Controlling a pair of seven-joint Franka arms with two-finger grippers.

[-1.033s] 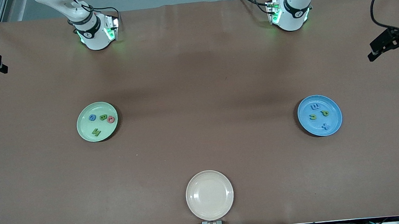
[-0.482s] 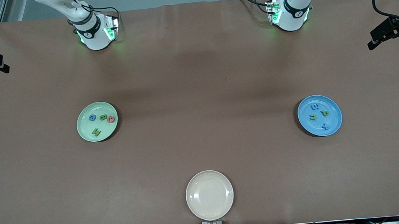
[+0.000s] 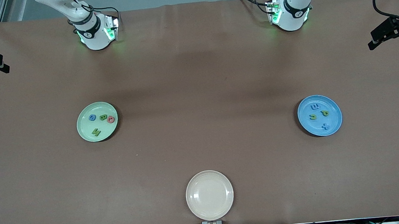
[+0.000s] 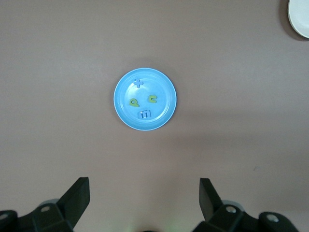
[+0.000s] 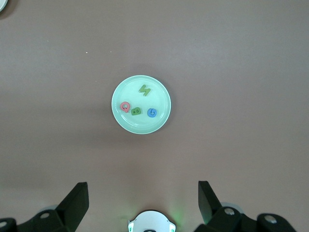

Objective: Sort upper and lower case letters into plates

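The pale green plate [image 3: 85, 131] lies toward the right arm's end of the table and holds several letters: a blue one [image 3: 92, 117], a green one [image 3: 103, 117], a pink one [image 3: 111, 119] and another green one [image 3: 96, 132]. The blue plate [image 3: 334, 119] lies toward the left arm's end with several letters, two blue [image 3: 314, 107] and two yellow-green [image 3: 325, 113]. My left gripper [image 4: 144, 181] hangs high over the table between its base and the blue plate [image 4: 166, 108], open and empty. High up near its base, my right gripper [image 5: 143, 184] is open and empty too, with the green plate [image 5: 161, 92] below.
An empty cream-beige plate [image 3: 209, 195] sits at the table's edge nearest the front camera, midway between the two arms' ends. The arm bases [image 3: 96, 34] [image 3: 290, 14] stand along the opposite edge. Brown tabletop lies between the plates.
In the front view the left arm's dark hand at the picture's edge has shifted slightly toward the robots' side. Plates and letters lie as before.
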